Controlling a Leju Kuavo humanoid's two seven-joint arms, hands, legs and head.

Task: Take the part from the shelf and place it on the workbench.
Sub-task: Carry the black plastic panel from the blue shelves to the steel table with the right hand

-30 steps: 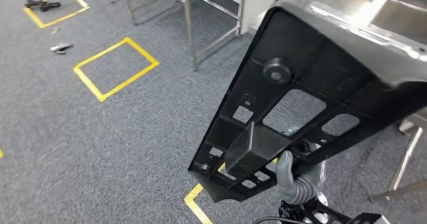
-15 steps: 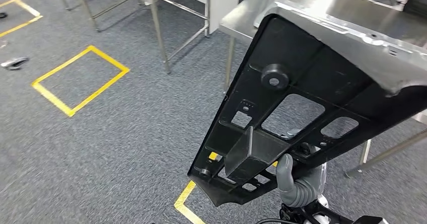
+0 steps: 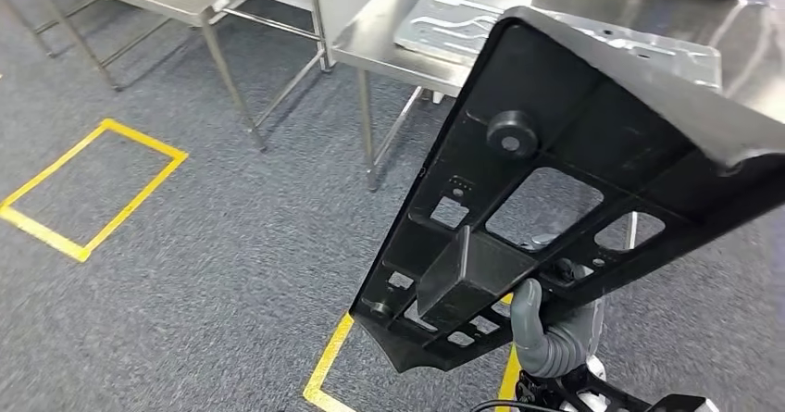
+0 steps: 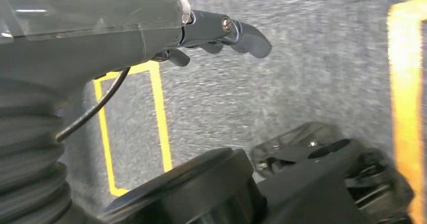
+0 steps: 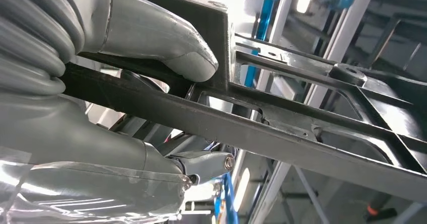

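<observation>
Right hand (image 3: pixel 546 333) grips the black plastic panel (image 3: pixel 565 181) at its lower end: in the right wrist view the thick grey thumb (image 5: pixel 166 43) presses over one rib of the part while the darker fingers (image 5: pixel 206 163) wrap beneath it. From that grip the panel's long axis rises up and away to the right, tilted, its ribbed and cut-out underside facing the head camera and its far end reaching over the near edge of the steel workbench (image 3: pixel 389 37). A grey metal pressing (image 3: pixel 463 18) already lies on that benchtop, partly hidden behind the panel, so free surface looks likelier further right. Left hand (image 4: pixel 221 30) hangs low over the grey carpet (image 3: pixel 185 273) with its fingers loosely apart, holding nothing. Yellow floor tape (image 3: pixel 324 366) marks a box beside the robot's feet. Judging by this, the part needs carrying forward and levelling before it goes down.
</observation>
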